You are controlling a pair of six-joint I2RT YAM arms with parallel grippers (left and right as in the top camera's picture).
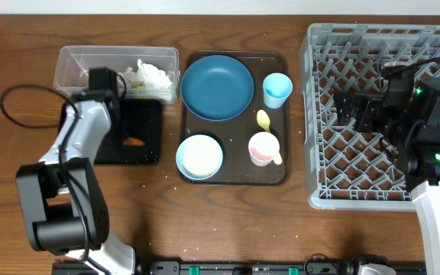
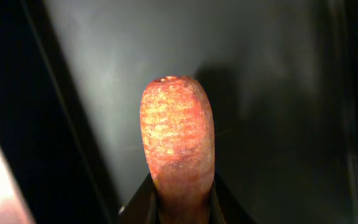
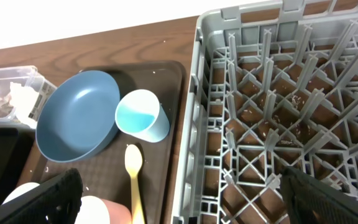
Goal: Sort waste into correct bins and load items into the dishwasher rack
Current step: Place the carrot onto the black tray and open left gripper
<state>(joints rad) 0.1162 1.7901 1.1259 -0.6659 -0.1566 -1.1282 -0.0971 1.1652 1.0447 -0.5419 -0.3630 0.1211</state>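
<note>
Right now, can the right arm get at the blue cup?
Probably yes: the right gripper hangs open over the rack, and the blue cup stands uncovered on the tray beyond the rack's wall.

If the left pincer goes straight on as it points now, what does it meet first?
The left pincer grips the carrot stick, whose tip would likely touch the floor of the black tray first; the gap is hard to judge.

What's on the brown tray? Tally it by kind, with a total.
Plates: 1 (dark blue plate)
Bowls: 1 (white bowl)
Cups: 2 (light blue cup, pink cup)
Spoons: 1 (yellow spoon)
Total: 5
</note>
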